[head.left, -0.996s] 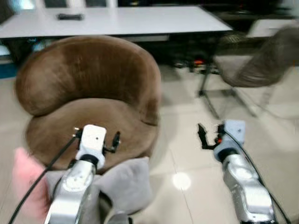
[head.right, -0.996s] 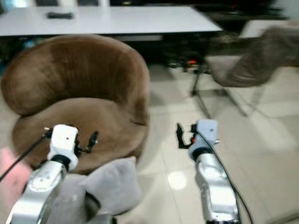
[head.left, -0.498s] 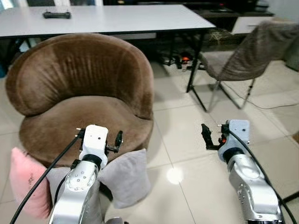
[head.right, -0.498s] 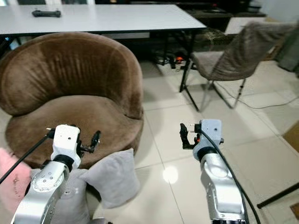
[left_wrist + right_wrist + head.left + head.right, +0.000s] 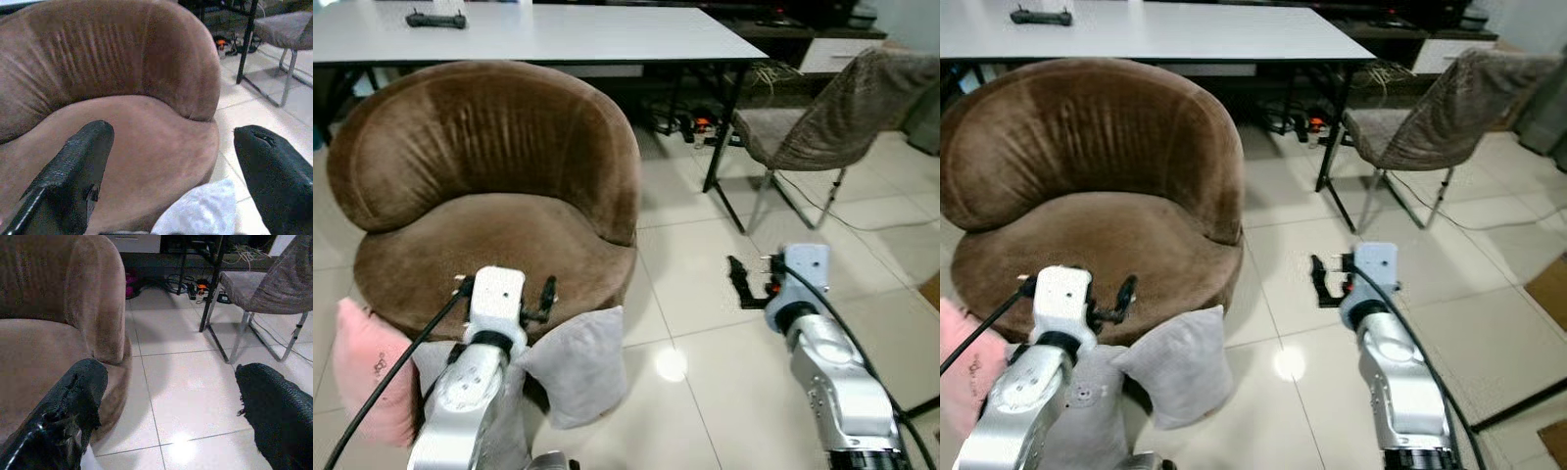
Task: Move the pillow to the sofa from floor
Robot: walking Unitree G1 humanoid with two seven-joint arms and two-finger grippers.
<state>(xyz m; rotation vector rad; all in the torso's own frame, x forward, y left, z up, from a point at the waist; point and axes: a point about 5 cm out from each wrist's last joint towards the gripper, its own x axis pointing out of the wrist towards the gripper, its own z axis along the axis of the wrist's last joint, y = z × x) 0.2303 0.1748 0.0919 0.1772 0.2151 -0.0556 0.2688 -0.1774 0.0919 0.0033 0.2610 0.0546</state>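
Observation:
A grey pillow [image 5: 578, 367] stands on the tiled floor, leaning against the front of the round brown sofa [image 5: 499, 235]. My left gripper [image 5: 505, 286] hovers open over the sofa's front edge, just above and left of that pillow, holding nothing. In the left wrist view its two black fingers [image 5: 73, 166] frame the sofa seat, with the pillow's corner [image 5: 200, 210] below them. My right gripper [image 5: 759, 284] is open and empty above the bare floor right of the sofa. A pink pillow [image 5: 367, 372] lies at the sofa's left foot.
A second grey pillow [image 5: 1087, 411] lies under my left arm. Behind the sofa stands a white table [image 5: 558, 34] with a black controller [image 5: 435, 20]. A fabric-covered chair [image 5: 822, 108] stands at the right, with cables [image 5: 695, 125] on the floor near it.
The blurred view has steadied and shifted a little. My left arm has drifted slightly to the left. Both grippers stay open and empty.

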